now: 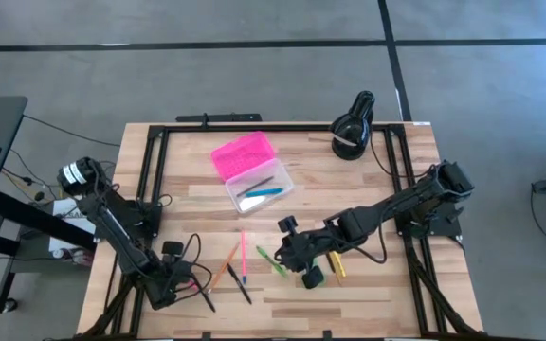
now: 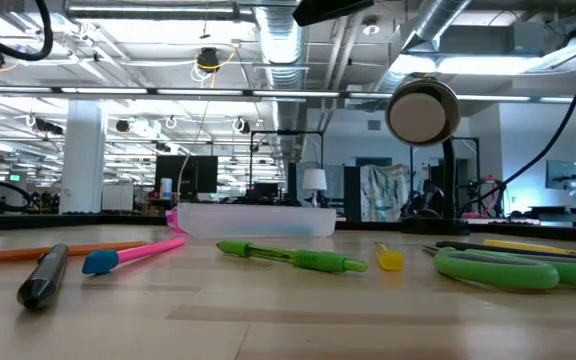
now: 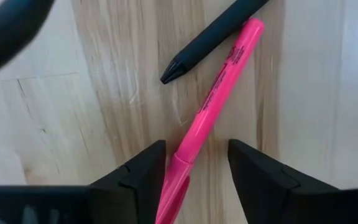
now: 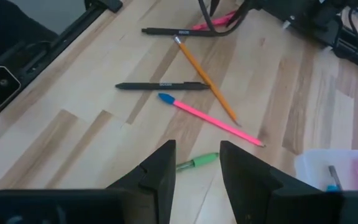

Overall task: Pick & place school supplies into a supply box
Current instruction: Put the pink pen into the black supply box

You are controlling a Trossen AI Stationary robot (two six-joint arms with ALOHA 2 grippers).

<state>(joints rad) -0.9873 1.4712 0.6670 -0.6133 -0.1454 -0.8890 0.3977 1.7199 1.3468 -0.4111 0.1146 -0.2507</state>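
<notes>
The supply box stands open at the table's middle far side, its pink lid [image 1: 243, 153] laid back and its clear base [image 1: 259, 188] holding a blue pen and a grey one. School supplies lie loose near the front: an orange pencil [image 1: 226, 268], a pink pencil [image 4: 210, 118], black pens [image 4: 160, 86], a green pen [image 4: 197, 162] and green scissors [image 2: 508, 268]. My left gripper [image 3: 194, 168] points down at the near left, open, its fingers on either side of a pink pen [image 3: 213, 99] lying on the wood. My right gripper [image 4: 197, 165] hovers open above the green pen.
A black round lamp [image 1: 354, 123] stands at the far right, by the black frame rails [image 1: 154, 161] that edge the table. A black pen [image 3: 210, 37] lies right beside the pink pen. A yellow piece [image 2: 389, 258] lies near the scissors.
</notes>
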